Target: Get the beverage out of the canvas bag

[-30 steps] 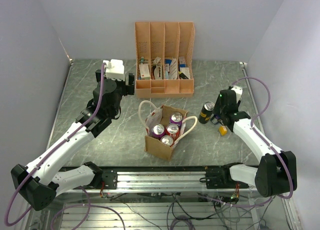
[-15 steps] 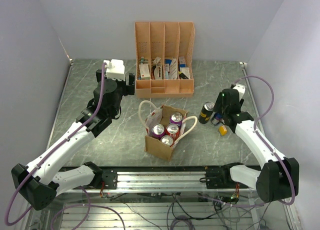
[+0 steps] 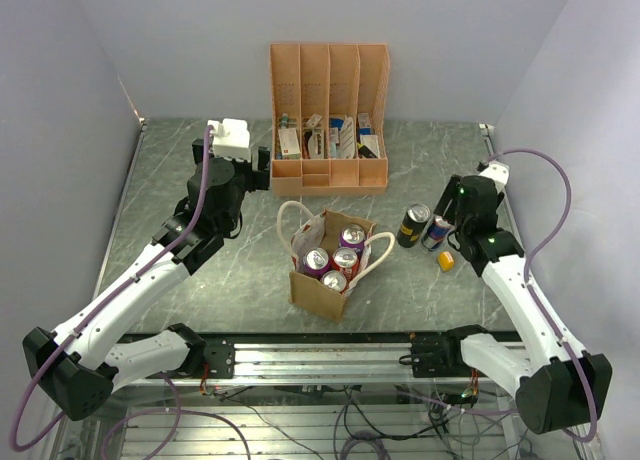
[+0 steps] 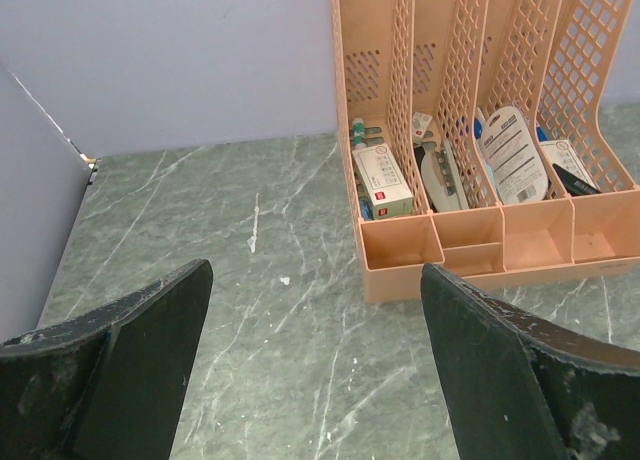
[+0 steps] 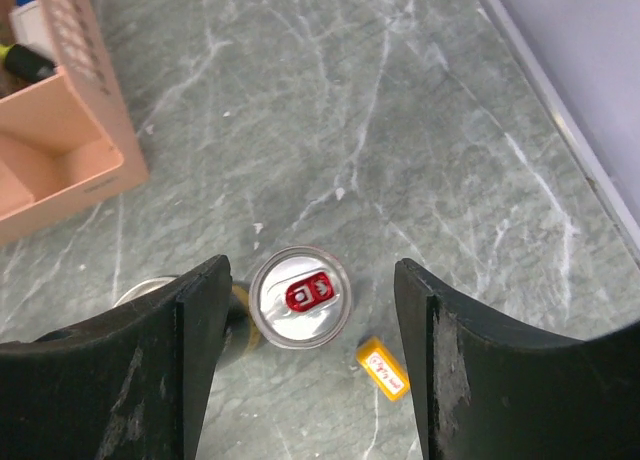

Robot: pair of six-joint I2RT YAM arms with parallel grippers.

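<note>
The tan canvas bag (image 3: 318, 292) with cream rope handles stands mid-table and holds several upright cans (image 3: 346, 259). A silver-topped can with a red tab (image 5: 300, 297) stands on the table right of the bag (image 3: 436, 232), beside a dark gold-rimmed can (image 3: 413, 225). My right gripper (image 5: 312, 278) is open above the red-tab can, its fingers either side and clear of it; in the top view it (image 3: 448, 218) hovers just behind that can. My left gripper (image 4: 315, 280) is open and empty over bare table near the organizer (image 3: 262, 168).
An orange-pink slotted file organizer (image 3: 329, 120) with boxes and packets stands at the back (image 4: 470, 130). A small yellow item (image 3: 446, 261) lies on the table near the two cans (image 5: 383, 368). The table's right edge (image 5: 560, 110) is close by.
My right gripper has drawn back and up to the right, uncovering the red-tab can standing beside the dark can. The left arm has not moved.
</note>
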